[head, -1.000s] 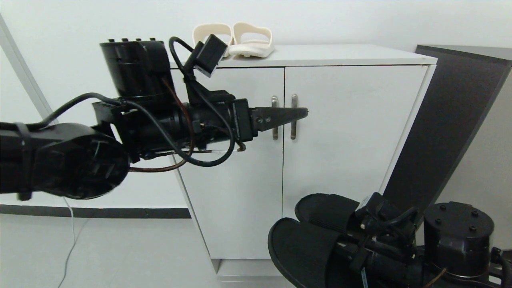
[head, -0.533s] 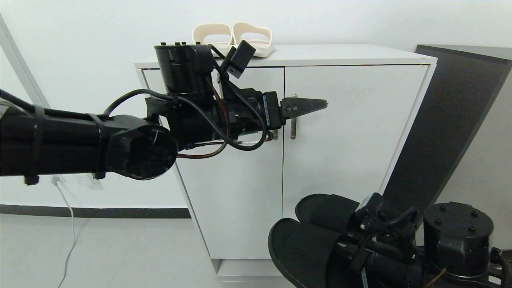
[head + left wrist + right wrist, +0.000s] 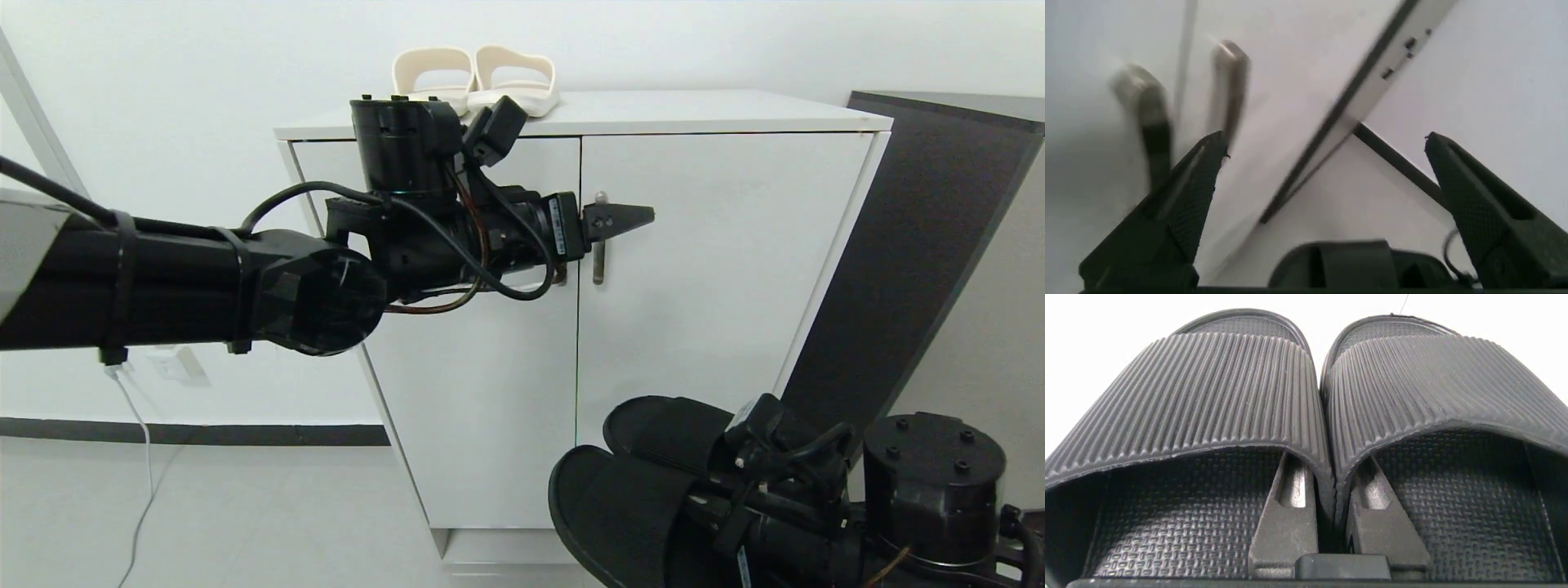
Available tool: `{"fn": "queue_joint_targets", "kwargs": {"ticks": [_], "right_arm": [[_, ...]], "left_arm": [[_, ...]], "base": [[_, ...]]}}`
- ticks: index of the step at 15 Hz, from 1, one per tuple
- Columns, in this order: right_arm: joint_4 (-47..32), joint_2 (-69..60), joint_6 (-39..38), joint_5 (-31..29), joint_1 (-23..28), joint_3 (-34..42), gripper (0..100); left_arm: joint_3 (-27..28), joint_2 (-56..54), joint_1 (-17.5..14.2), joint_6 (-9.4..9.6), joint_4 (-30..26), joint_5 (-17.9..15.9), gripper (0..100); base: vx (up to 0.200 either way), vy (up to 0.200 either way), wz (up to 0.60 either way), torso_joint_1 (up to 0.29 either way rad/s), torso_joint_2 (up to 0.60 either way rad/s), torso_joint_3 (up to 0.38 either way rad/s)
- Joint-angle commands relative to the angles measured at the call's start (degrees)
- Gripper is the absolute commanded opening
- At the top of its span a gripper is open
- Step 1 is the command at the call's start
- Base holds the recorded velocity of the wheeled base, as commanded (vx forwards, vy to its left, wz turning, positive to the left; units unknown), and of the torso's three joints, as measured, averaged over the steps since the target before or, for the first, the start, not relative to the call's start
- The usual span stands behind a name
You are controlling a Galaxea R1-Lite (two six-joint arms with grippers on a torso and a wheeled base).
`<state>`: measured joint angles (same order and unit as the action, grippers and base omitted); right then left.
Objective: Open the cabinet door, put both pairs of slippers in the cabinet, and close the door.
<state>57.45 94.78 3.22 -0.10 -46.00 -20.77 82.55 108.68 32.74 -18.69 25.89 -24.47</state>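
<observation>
Logging left pincer first, with fingers spread wide and nothing between them, held level in front of the cabinet at handle height. Seen from the head view crossing the upper part of the right door's handle; cannot tell whether touching. Picked up both metal handles, blurred, in the left wrist view, upright on the white door faces and close by one fingertip. Noting right pincer low and to the right, clamped on the black slippers, with one finger inside each slipper, pressing the two inner side walls together under the ribbed straps. Found that pair held side by side off the floor, in front of the lower part of the right door. Marking both cabinet doors shut, with the seam between them running straight down. Spotted the cream slippers resting side by side on the cabinet's top, toward its back left, just above the left arm. Noting a dark panel just beside the cabinet's right side, and a thin cable hanging down the wall at the left.
</observation>
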Motion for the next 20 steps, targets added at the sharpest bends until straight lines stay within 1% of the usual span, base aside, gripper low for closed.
{"fn": "queue_joint_targets", "kwargs": {"ticks": [1,3,7,11,12,17,20], "right_arm": [[0.03,0.14,0.03,0.01,0.03,0.21,0],[0.03,0.14,0.03,0.01,-0.06,0.38,0],[0.03,0.14,0.03,0.01,-0.06,0.38,0],[0.03,0.14,0.03,0.01,-0.06,0.56,0],[0.03,0.14,0.03,0.01,-0.06,0.65,0],[-0.06,-0.48,0.12,0.54,-0.5,2.23,0],[-0.06,-0.91,0.12,0.71,-0.67,2.32,0]], "left_arm": [[1.56,1.54,-0.05,-0.03,-0.32,0.65,100],[2.79,2.85,-0.05,-0.03,-0.76,1.7,100],[5.6,5.49,0.13,0.06,-0.76,2.05,100],[6.13,6.11,0.04,-0.03,-0.76,2.05,100],[5.95,5.93,0.04,-0.03,-0.76,2.05,0],[3.58,4.61,0.13,-0.03,-0.49,2.05,0],[0.06,1.27,0.13,0.06,-0.23,2.05,0]], "base": [[0.0,0.0,0.0,0.0,0.0,0.0],[0.0,0.0,0.0,0.0,0.0,0.0],[0.0,0.0,0.0,0.0,0.0,0.0],[0.0,0.0,0.0,0.0,0.0,0.0],[0.0,0.0,0.0,0.0,0.0,0.0],[0.0,0.0,0.0,0.0,0.0,0.0],[0.0,0.0,0.0,0.0,0.0,0.0]]}}
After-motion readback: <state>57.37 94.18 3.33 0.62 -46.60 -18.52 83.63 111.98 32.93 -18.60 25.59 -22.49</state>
